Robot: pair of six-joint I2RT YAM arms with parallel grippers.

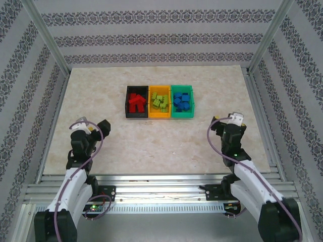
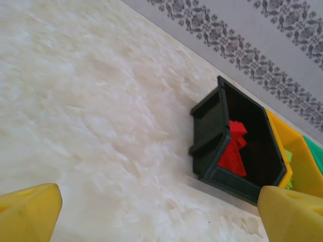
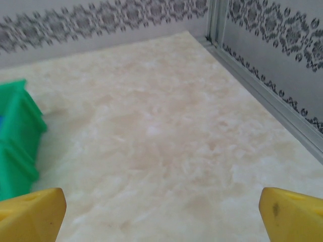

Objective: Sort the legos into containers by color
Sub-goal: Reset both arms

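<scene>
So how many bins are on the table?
3, in a row on the table: black bin left, orange bin middle, green bin right. None looks hidden.

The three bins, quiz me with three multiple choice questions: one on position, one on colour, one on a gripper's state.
1. Which bin stands in the middle of the row? A black; B orange-yellow; C green.
2. The legos in the black bin are: A red; B blue; C lime green.
3. The left gripper is: A shut on a lego; B open and empty; C shut and empty.
Answers: 1 B, the orange-yellow bin sits between the black and green bin. 2 A, red bricks lie there. 3 B, its fingers stand wide apart over bare table.
</scene>
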